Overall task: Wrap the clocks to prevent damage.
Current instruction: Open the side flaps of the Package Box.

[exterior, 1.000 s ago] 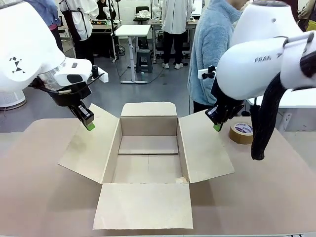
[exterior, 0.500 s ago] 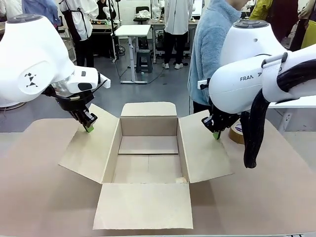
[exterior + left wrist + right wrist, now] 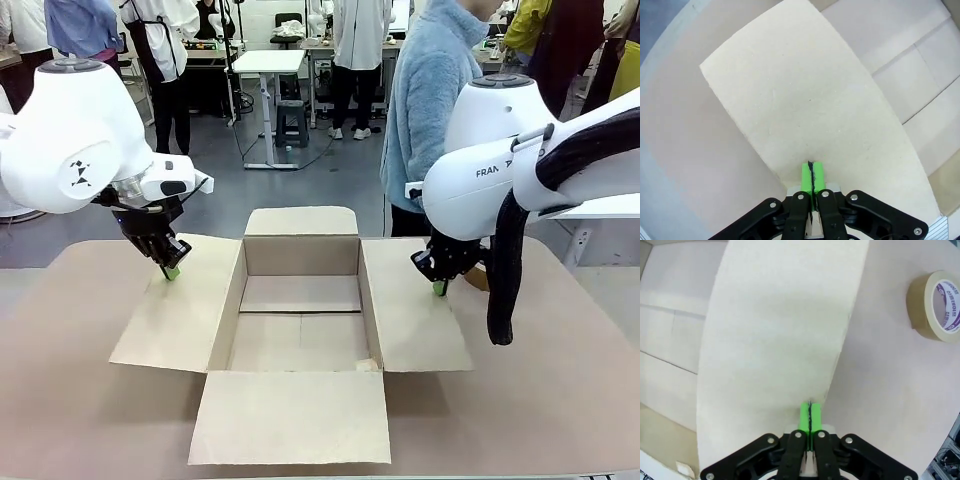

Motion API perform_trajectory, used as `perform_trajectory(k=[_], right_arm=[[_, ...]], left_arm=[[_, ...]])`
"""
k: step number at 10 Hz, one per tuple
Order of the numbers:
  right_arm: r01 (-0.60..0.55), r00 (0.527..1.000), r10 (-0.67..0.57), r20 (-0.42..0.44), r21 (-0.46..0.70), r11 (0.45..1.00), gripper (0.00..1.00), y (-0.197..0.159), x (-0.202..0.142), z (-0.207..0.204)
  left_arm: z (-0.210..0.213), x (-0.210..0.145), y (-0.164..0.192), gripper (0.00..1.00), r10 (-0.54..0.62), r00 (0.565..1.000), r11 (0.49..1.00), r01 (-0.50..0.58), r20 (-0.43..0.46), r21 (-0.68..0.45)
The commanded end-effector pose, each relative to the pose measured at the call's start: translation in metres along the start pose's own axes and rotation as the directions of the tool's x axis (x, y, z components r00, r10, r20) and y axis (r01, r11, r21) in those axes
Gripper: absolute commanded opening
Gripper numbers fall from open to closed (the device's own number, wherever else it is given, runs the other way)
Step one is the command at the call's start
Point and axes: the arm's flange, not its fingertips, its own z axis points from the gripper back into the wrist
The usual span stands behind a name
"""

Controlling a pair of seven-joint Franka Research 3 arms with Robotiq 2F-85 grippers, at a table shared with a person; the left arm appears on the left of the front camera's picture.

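your left gripper (image 3: 172,270) and right gripper (image 3: 438,288), jaws clenched empty, sit lower than before; box (image 3: 300,255) side flaps lie flatter.

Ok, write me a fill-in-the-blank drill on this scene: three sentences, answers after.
1. The left claw and the right claw are both ____.
2. The cardboard box has ____ flaps spread open.
3. The tape roll lies on the ____, outside the box.
Missing: shut; four; table.
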Motion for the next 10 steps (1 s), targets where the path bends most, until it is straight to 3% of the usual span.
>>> perform_trajectory(k=[1,5,10], right_arm=[[0.037,0.999,-0.037,-0.012,0.011,0.999,0.01,-0.003,0.006,-0.013],[0.038,0.998,-0.035,-0.055,0.051,0.998,0.01,-0.002,0.007,-0.039],[-0.005,0.996,0.008,-0.09,0.037,0.999,0.01,0.011,0.011,-0.057]], left_arm=[[-0.008,0.005,0.007,0.0,0.051,0.998,0.997,-0.052,-0.027,-0.051],[-0.04,0.003,0.025,0.0,0.125,0.988,0.982,-0.137,-0.094,-0.133],[-0.064,0.006,0.027,0.0,0.131,0.977,0.975,-0.158,-0.169,-0.159]])
